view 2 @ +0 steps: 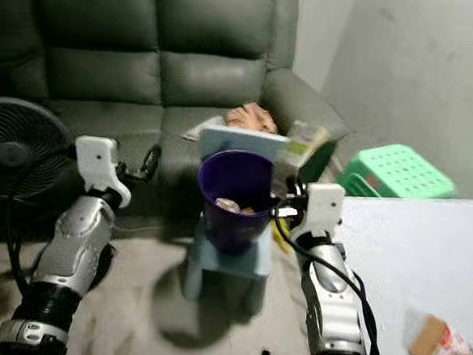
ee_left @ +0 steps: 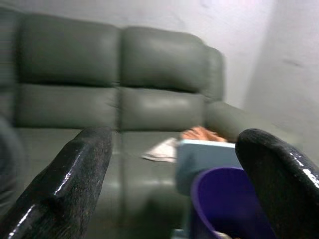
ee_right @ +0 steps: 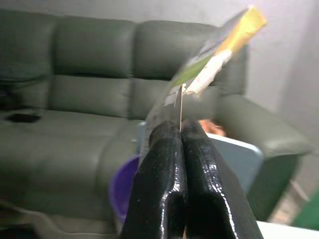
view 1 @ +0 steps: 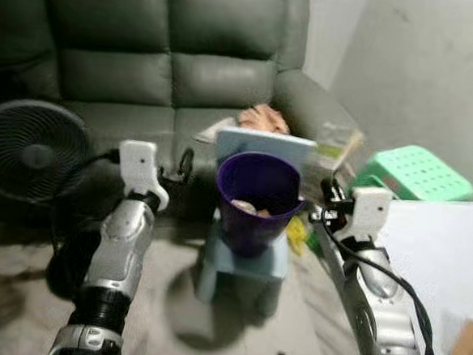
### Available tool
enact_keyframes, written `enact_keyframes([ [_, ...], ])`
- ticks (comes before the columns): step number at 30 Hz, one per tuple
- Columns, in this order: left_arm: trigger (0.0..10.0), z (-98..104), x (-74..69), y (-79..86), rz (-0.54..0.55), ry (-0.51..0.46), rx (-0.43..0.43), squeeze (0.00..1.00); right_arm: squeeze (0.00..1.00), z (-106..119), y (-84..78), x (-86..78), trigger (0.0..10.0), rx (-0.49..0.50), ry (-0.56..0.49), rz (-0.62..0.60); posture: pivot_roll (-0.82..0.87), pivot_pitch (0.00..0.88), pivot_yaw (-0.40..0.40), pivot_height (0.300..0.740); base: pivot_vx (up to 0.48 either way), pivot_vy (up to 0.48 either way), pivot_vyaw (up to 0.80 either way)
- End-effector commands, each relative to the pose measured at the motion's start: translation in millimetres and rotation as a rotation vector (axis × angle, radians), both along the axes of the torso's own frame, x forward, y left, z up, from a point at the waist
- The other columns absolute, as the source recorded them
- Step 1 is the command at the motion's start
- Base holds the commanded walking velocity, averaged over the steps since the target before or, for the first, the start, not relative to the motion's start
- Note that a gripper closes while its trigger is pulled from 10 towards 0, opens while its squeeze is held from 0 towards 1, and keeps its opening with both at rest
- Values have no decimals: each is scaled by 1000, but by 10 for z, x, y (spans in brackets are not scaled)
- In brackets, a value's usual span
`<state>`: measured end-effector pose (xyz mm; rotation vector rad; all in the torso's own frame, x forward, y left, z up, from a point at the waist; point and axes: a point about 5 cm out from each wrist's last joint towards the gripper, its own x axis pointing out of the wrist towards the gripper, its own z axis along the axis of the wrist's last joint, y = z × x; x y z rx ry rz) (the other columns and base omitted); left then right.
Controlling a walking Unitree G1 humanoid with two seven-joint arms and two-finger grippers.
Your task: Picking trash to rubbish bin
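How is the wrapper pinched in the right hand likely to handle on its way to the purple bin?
The wrapper, pinched low by the right hand, looks thin and probably very light. It stands above the fingers with a slight bend, so it is likely flexible film that may flutter or fold. It could slip, or miss the purple bin if released high.
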<state>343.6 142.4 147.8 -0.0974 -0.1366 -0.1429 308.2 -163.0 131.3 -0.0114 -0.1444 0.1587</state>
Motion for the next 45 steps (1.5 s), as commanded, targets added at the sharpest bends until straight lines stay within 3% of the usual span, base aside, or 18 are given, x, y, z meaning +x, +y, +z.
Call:
enact_keyframes([
  [1,10000,28,-4,-96,-30,-12,11,0,0,13,-91,-12,10000,-5,2,-24,-8,0,-90,740,0,0,800],
  [7,10000,44,-21,-116,-45,-26,11,0,0,28,-86,-27,10000,0,-14,-23,-10,0,-92,740,0,0,800],
  [10,10000,45,-26,-130,-52,-27,12,0,0,14,-108,-32,10000,40,-2,-41,-12,0,-93,740,0,0,0],
  [27,10000,54,-37,-172,-92,-35,13,0,0,21,-87,-40,10000,38,-4,-17,-14,0,-91,740,0,0,0],
  [45,10000,52,-38,-184,-107,-32,28,0,0,12,-64,-43,10000,39,0,-5,-13,0,-89,740,344,0,0],
])
